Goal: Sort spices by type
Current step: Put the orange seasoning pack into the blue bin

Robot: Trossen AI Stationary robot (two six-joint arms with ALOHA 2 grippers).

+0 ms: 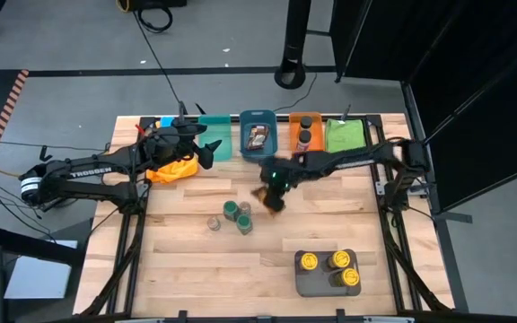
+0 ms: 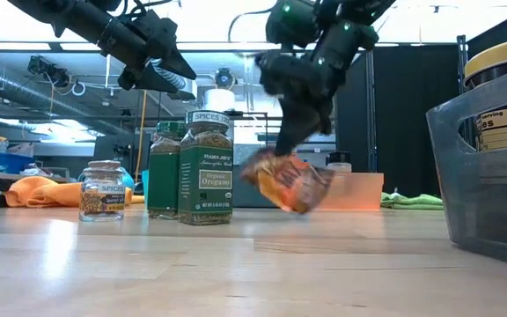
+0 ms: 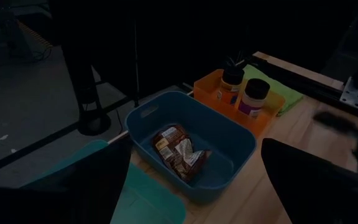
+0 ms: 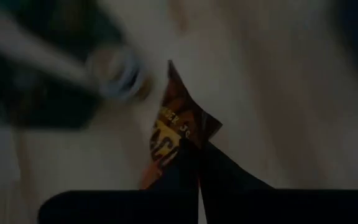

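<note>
High view: right gripper [image 1: 273,199] clamped on orange packet [image 2: 290,183] mid-table, left gripper [image 1: 206,151] wide open, empty; four jars [image 1: 232,217] unsorted, bins [image 1: 258,132] partly filled.

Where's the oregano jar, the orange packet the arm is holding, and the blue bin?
Oregano jar [image 2: 206,176]: low view, on its label.
Orange packet [image 2: 293,185]: low view, on its front face.
Blue bin [image 3: 229,134]: left wrist view, on its inner wall.

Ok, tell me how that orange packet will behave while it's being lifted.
Probably floppy: the orange packet hangs tilted and creased from the right gripper, shut on its top edge. Likely light, since a pinch at one edge carries it clear of the table. It may swing or slip if moved fast; the foil looks slick.
</note>
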